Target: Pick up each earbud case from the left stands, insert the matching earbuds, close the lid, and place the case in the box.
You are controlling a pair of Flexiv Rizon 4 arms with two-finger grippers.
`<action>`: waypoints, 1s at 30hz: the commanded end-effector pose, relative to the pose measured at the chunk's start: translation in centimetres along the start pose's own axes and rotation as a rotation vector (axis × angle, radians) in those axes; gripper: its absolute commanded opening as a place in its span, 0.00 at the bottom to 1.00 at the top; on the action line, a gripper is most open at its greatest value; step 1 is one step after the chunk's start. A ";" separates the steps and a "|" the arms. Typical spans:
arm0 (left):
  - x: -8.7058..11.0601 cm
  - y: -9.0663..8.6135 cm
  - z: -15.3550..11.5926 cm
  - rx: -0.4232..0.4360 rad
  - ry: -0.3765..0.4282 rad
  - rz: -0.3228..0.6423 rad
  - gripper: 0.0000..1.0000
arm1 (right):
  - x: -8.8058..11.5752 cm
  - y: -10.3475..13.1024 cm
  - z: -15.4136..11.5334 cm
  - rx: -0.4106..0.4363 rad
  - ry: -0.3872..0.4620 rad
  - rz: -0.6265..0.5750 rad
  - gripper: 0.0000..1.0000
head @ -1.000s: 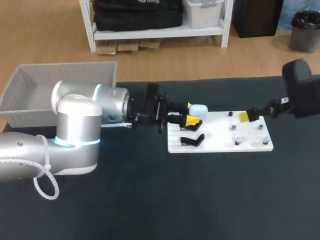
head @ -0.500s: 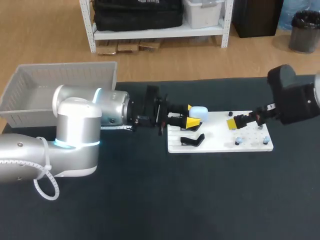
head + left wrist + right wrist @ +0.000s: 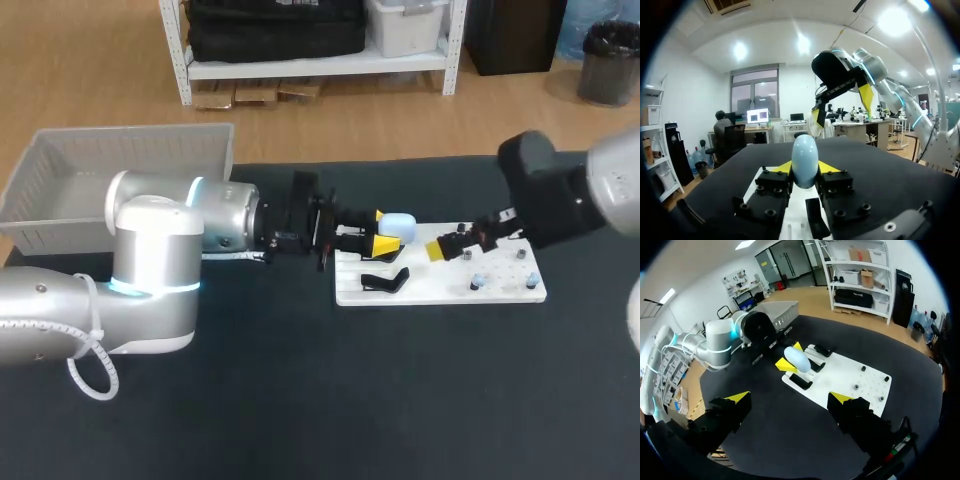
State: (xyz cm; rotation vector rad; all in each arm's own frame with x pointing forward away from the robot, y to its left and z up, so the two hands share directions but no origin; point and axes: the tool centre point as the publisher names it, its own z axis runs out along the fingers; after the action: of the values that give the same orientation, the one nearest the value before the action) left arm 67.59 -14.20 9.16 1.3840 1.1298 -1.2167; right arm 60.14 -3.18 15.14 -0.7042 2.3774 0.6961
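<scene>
Over the white board [image 3: 440,292] on the desk, the two arms work close together, and that closeness looks to me the main hazard. If the right gripper [image 3: 446,247] drifts further toward the stands, it could knock the pale blue earbud case [image 3: 398,223] or foul the other arm's fingers. The case is smooth and rounded, so I would expect a light pinch to let it twist or slip.

The left gripper [image 3: 384,238] has its yellow tips against both flanks of the case, set only as wide as the case itself, with the case held in the air above the stands. The near stand [image 3: 384,281] carries nothing. The right gripper hangs above the board between the case and the small earbuds [image 3: 478,282], fingers spread wide and holding nothing. The grey box [image 3: 60,160] waits well apart.
</scene>
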 end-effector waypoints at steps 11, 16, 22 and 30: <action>0.1 0.0 0.0 -0.002 -0.004 0.003 0.00 | -1.9 -1.0 4.0 0.058 0.057 0.023 1.00; 0.1 0.0 0.0 -0.002 -0.004 0.003 0.00 | -2.2 -1.5 4.8 0.069 0.072 0.035 1.00; 0.1 0.0 0.0 -0.002 -0.004 0.003 0.00 | -2.5 -2.2 5.6 0.080 0.076 0.062 1.00; 0.1 0.0 0.0 -0.002 -0.004 0.003 0.00 | -2.6 -3.1 6.2 0.094 0.081 0.081 1.00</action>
State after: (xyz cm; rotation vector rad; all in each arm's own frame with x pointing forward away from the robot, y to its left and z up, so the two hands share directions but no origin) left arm 67.60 -14.23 9.16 1.3839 1.1302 -1.2167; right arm 65.86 -1.02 11.62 -0.6161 2.5037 0.6082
